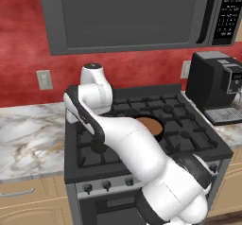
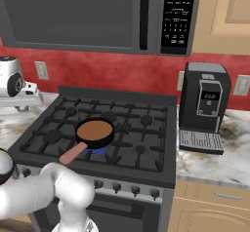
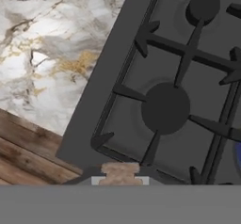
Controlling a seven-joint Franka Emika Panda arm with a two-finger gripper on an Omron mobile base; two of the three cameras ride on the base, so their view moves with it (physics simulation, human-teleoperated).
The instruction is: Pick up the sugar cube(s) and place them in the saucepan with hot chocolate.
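In the hand view a small pale tan sugar cube (image 3: 121, 170) with brownish speckles sits between the fingertips of my gripper (image 3: 121, 179), which is shut on it. The gripper (image 2: 20, 107) hangs over the left edge of the stove, above the front left burner (image 3: 165, 108). The saucepan with hot chocolate (image 2: 95, 132) stands on a front burner to the right of the gripper, brown liquid showing and its pinkish handle (image 2: 72, 153) pointing at the stove's front. My arm hides part of the saucepan (image 1: 150, 124) in the left base view.
A marble counter (image 1: 28, 139) lies left of the stove (image 2: 139, 128). A black coffee machine (image 2: 204, 104) stands on the right counter. A microwave (image 1: 127, 16) hangs above the stove. Wooden floor (image 3: 23, 157) shows below the counter's edge.
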